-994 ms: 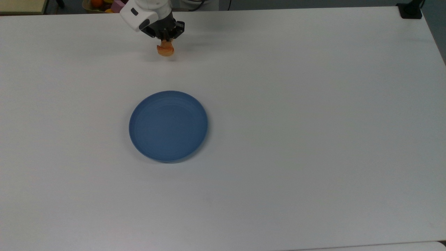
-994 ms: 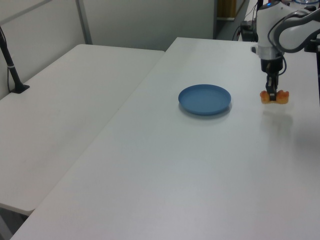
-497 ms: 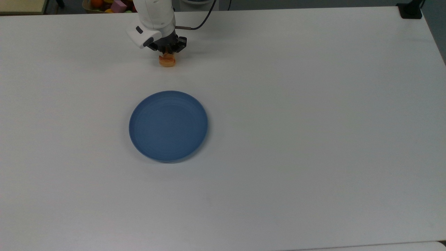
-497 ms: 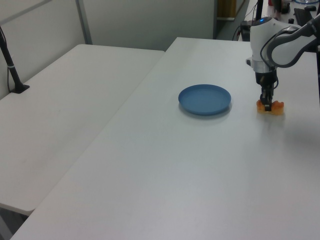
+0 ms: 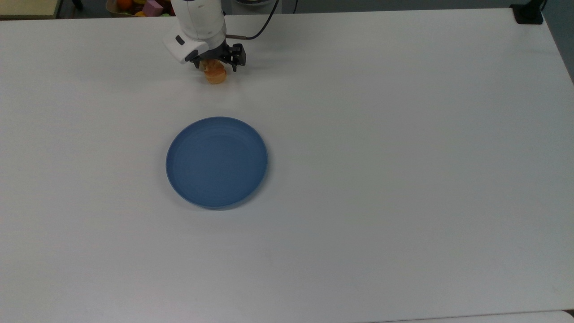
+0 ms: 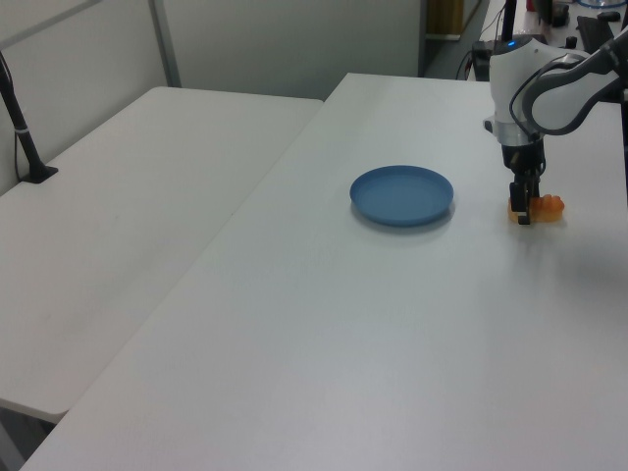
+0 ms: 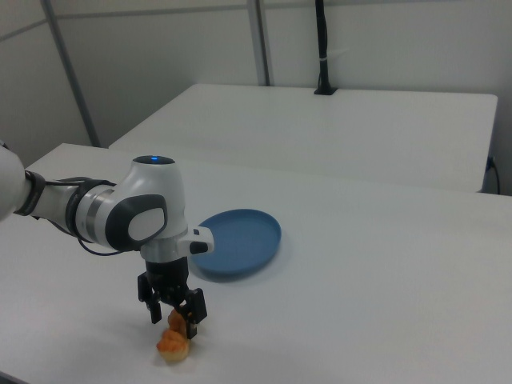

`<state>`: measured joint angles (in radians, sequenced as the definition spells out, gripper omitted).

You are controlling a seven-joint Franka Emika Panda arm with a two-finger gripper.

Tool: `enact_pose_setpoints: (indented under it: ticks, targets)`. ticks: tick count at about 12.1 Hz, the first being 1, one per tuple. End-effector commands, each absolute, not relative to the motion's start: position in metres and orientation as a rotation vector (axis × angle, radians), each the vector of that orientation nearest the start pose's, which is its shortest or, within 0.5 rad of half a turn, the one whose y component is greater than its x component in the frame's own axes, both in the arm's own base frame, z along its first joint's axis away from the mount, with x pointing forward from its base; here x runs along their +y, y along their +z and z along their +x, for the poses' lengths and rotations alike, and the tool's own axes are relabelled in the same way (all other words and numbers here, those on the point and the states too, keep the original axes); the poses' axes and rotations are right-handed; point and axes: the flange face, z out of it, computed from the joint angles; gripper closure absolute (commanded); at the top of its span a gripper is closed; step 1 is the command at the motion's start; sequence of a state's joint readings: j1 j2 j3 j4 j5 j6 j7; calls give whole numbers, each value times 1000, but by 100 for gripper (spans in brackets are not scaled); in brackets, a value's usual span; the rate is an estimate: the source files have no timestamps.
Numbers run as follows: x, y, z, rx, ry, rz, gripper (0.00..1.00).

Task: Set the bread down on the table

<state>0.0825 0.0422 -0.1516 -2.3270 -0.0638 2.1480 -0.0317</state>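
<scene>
Table (image 5: 403, 179): you have a wide white top here, with a second white table beyond it in the left and right views.
Plate (image 5: 217, 162): blue, round and bare — nothing on it. It sits well apart from the work spot.
Arm (image 7: 120, 216): white Panda, wrist pointing straight down over the far side of the table in the top view.
Gripper (image 5: 218, 65): low over the bread. In the top view the jaws stand spread to either side of the roll, with a gap showing; I read that as let go, not clamped.
Bread (image 5: 215, 73): small golden roll resting on the table surface just under the fingers. In the right view (image 7: 173, 344) it lies on the white top below the fingertips.
Progress: by my reading the placing is essentially done — bread is down on the table, off the plate.
Left for you: lift the gripper straight up and clear without nudging the roll.
</scene>
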Motion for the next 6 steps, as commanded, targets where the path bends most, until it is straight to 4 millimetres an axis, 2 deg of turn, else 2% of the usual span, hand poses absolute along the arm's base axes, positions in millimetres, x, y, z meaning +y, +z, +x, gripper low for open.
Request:
enact_pose_setpoints:
  ticks: [1,2,4,6]
  targets:
    - [-36,321,485,57,404,-3180,0]
    - [-35,332,490,69,402,-3181,0]
    - [-38,382,513,104,344,-3176,0]
    - [-32,465,543,142,255,-3120,0]
